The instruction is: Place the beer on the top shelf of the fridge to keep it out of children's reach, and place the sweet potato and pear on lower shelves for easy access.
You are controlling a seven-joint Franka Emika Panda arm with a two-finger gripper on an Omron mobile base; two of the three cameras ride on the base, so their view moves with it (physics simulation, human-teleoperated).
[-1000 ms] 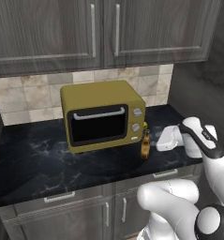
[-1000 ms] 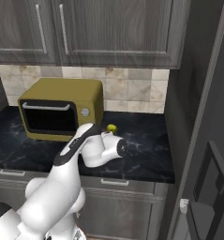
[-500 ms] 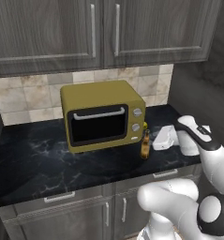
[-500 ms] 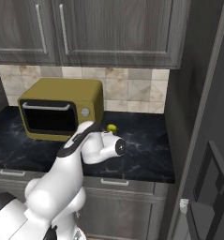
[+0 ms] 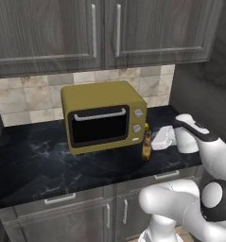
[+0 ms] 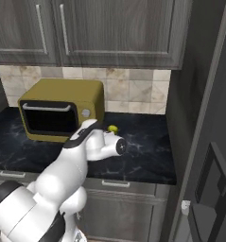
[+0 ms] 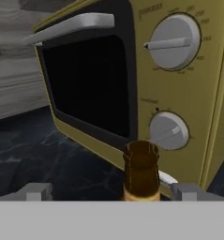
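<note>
The beer [image 5: 146, 145] stands upright on the bench [image 5: 48, 165], just in front of the lower right corner of the toaster oven [image 5: 102, 116], below its two grey dials [image 7: 172, 42]. In the hand view the bottle's neck and cap [image 7: 140, 171] rise at the bottom centre, between the two finger tips, with the lower dial directly behind. The gripper [image 7: 111, 191] is level with the bottle's upper part, its jaws spread wide on either side of the neck and clear of the glass; nothing is pinched.

The white hand [image 5: 164, 138] approaches from the bottle's right in the left base view, the arm reaching in from the lower right of that view.

The pear [image 6: 112, 128], a small yellow-green fruit, lies on the bench near the tiled backsplash [image 6: 128, 92], to the right of the toaster oven and behind the arm in the right base view.

The toaster oven is olive-yellow with a dark glass door and a pale bar handle [image 7: 73, 26]. The bench is black marbled stone. Dark wood-grain cabinets [image 5: 100, 28] hang above. A tall grey fridge door [image 6: 213, 156] stands at the right edge of the right base view.
</note>
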